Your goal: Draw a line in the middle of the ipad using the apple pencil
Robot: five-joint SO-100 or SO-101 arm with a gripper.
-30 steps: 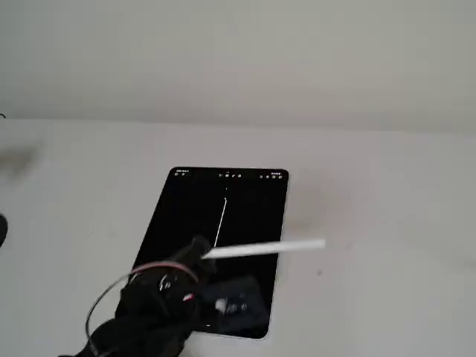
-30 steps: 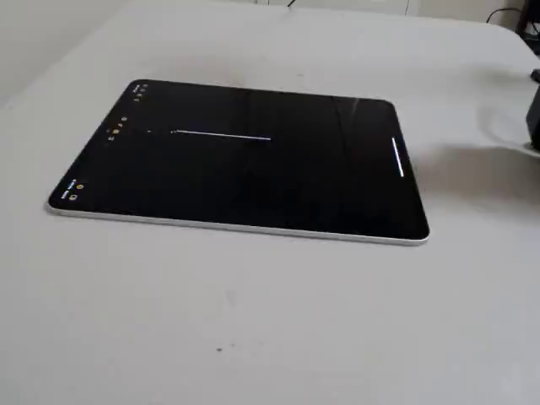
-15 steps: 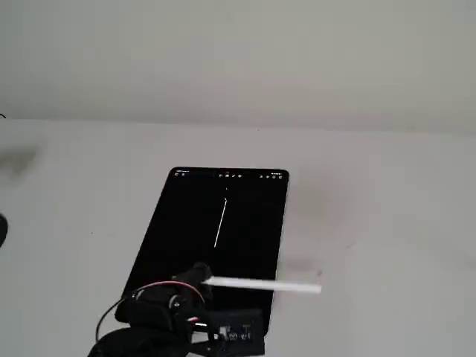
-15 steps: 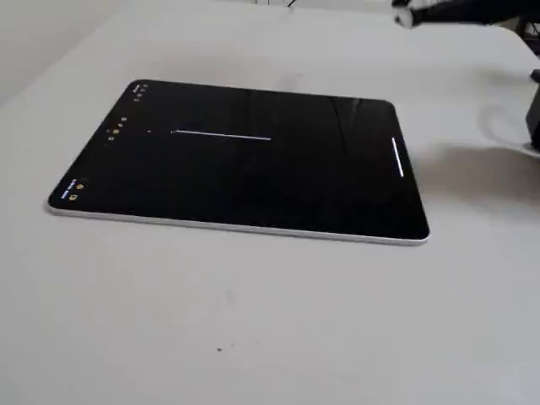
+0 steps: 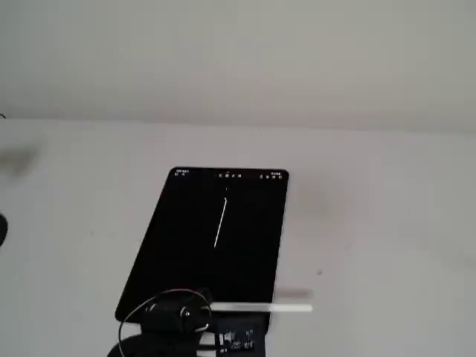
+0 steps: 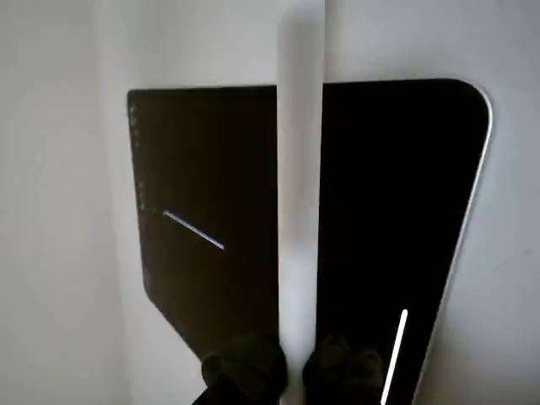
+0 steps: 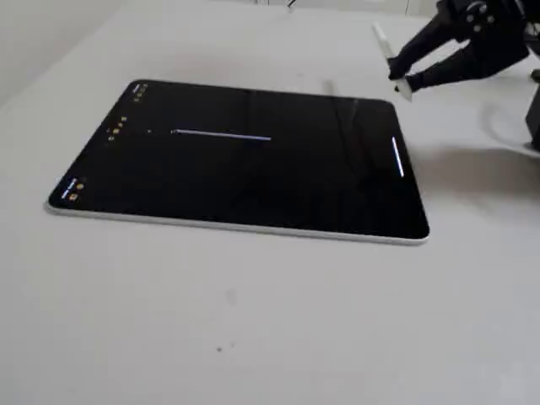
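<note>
My pincer [image 6: 289, 371] is clamped on the apple pencil [image 6: 299, 202] – in the wrist view both dark fingertips [image 6: 245, 369] press its sides at the bottom of the pic, and the white shaft runs straight up and away from me, blurred. Beneath it lies the ipad [image 6: 396, 194], black screen, flat on the white table [image 6: 59, 211]; the pencil crosses over its width. The line [image 6: 193, 229] sits to the left of the pencil in that view, well apart from my tips, near the icon edge. In a fixed view my pincer [image 5: 202, 309] is at the ipad's [image 5: 216, 253] near short edge w/ the pencil [image 5: 260, 306] sticking out sideways, blurred – the line [image 5: 220, 221] is beyond it, toward the far end. In a fixed view from the side, my pincer [image 7: 399, 80] holds the pencil [image 7: 382, 40] above the ipad's [image 7: 253, 181] corner region; can't tell if it touches the glass.
</note>
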